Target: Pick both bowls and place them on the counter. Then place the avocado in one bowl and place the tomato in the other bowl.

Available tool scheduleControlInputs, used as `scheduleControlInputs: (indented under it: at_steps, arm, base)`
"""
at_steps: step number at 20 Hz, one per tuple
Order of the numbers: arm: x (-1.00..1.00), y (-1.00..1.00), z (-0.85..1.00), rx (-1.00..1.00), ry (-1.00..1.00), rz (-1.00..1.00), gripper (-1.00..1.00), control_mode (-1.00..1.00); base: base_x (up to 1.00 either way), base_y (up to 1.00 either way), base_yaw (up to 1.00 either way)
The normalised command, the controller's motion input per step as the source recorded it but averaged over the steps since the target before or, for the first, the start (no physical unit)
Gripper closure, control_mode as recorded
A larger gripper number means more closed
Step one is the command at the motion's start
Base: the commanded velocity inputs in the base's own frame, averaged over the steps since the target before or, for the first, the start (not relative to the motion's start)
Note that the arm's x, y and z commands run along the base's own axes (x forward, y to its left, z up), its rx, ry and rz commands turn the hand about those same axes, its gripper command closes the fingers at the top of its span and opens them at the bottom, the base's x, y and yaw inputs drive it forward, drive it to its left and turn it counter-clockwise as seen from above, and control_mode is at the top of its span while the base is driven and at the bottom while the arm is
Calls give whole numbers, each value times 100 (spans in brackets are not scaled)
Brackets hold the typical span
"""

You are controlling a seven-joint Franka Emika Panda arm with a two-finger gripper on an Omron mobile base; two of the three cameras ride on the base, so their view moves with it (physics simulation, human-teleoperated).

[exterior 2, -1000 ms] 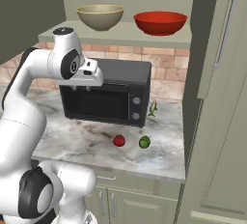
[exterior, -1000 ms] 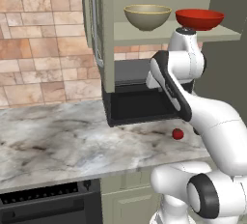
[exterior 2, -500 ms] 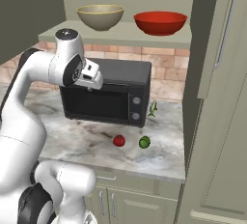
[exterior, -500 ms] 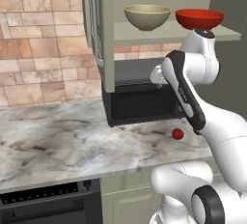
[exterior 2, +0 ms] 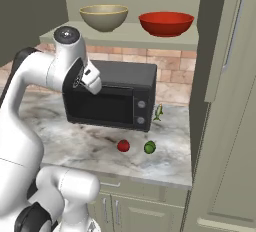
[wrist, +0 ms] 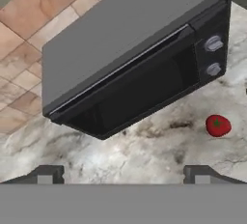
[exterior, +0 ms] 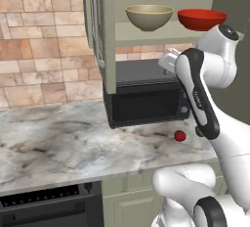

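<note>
GRIPPER: gripper (wrist: 123,174) jaws spread wide, empty, above the counter (exterior: 58,143) | BOWLS: tan-olive bowl (exterior 2: 104,17) and red bowl (exterior 2: 166,23) on cabinet shelf; wide jaws suit rim approach | FRUIT: tomato (exterior 2: 123,146), avocado (exterior 2: 149,147) on counter before microwave (exterior 2: 112,98)

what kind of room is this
A kitchen, rendered rather than real: a marble counter with a black microwave on it, a tiled brick-look wall behind, and cabinet doors below.
</note>
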Motion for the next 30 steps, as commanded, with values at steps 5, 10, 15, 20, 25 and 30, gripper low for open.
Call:
scheduleControlInputs:
  at_steps: [5,10,15,20,25,30]
  arm:
    - [-7,-1,59,26,0,-26,-100,-100]
    - [-4,-3,59,25,-3,-13,-100,-100]
    - [0,-4,52,26,-10,-9,-100,-100]
    - [9,-6,42,28,-2,-16,-100,-100]
    - [30,-8,23,27,-1,-6,-100,-100]
    - [54,-1,14,20,-1,0,-100,-100]
  base:
    - [0,0,0]
    - [0,0,0]
    - [0,0,0]
    - [0,0,0]
    - [0,0,0]
    - [0,0,0]
